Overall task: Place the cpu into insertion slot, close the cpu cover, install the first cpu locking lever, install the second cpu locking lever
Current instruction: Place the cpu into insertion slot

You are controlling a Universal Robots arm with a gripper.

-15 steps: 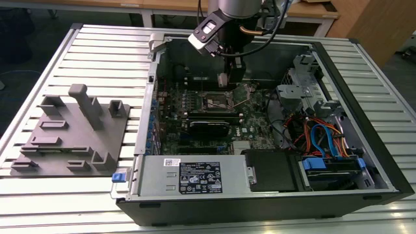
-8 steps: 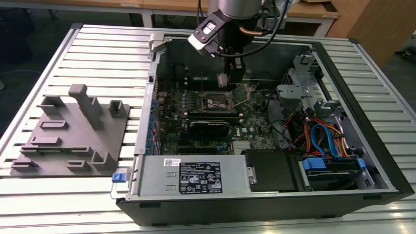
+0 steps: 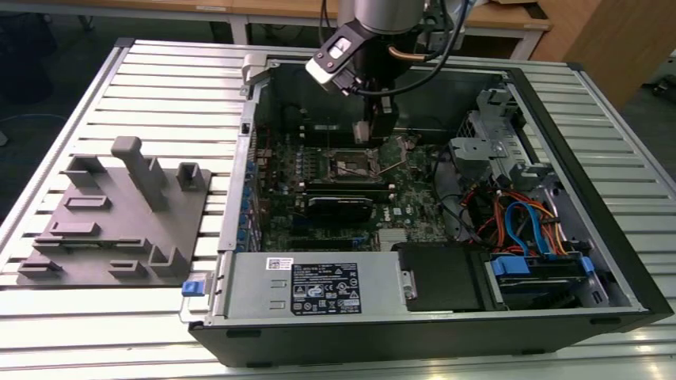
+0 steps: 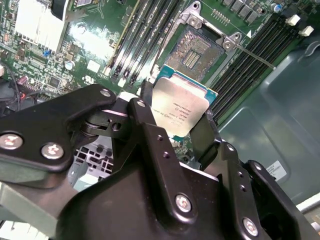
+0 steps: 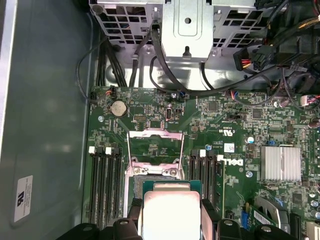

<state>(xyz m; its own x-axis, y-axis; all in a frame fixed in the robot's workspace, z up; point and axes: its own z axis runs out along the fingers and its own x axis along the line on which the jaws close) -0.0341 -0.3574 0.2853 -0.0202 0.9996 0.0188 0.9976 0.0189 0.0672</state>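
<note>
Dull silver-tan metal, smooth, soft sheen on cpu (image 4: 181, 111) top; green laminate edge. Matt black, smooth on gripper (image 4: 176, 120), with bright metal screw heads. Dark, finely grained, glinting centre in insertion slot (image 4: 196, 50). Thin bare metal, light glints, for cpu cover (image 5: 155, 134). Glossy green circuit board (image 5: 225, 115). Finned bright metal heatsink (image 5: 281, 163). Ribbed matt metal table (image 3: 158, 71). Matt grey, plastic-looking fixture plate (image 3: 111, 229) at 9 o'clock in exterior view.
</note>
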